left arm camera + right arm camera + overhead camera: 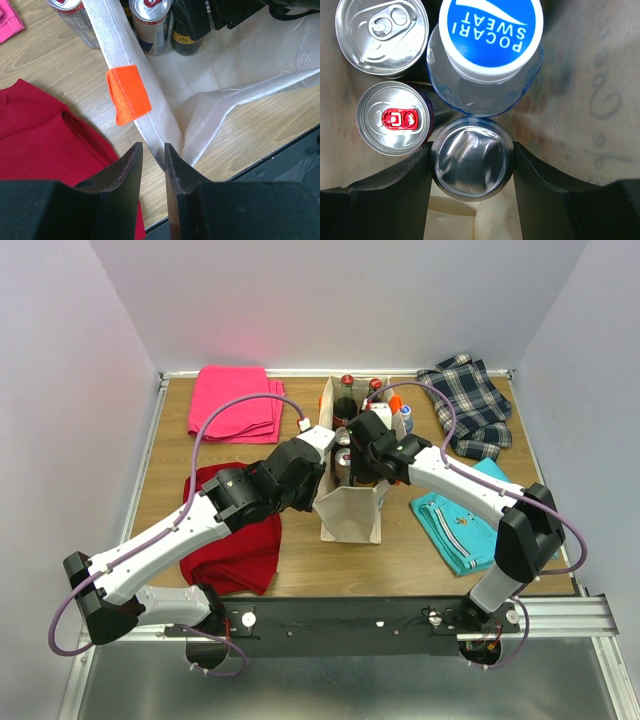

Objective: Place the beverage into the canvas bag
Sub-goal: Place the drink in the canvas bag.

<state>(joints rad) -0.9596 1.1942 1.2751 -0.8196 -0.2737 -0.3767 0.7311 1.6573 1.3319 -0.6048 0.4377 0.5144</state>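
Cream canvas is framing the whole job: the canvas bag (350, 512) is standing open in the middle of the surface (300, 575), and the right pincer (472, 148) is reaching down through its mouth, its two fingers pinching a silver-ended can (471, 162) from either side. The can is sitting upright inside the bag, its long axis running straight down away from the pincer, so its round end is facing the wrist camera dead on. Whether its foot is touching the bag's floor cannot be told. Crowding it are a blue-capped bottle (490, 30), just beyond it and seemingly touching, and a red-tabbed can (394, 117) just to one side, with a plain silver can (382, 35) farther off; bare canvas is showing on the opposite side. The left pincer (153, 159) is pressing nearly together on the bag's rim just below an orange strap (129, 95), apparently holding the mouth open, with a red cloth (35, 135) lying beside it. The right arm alone is carrying the drink. The coming move is likely calling for just a release, the fingers spreading into little spare room.
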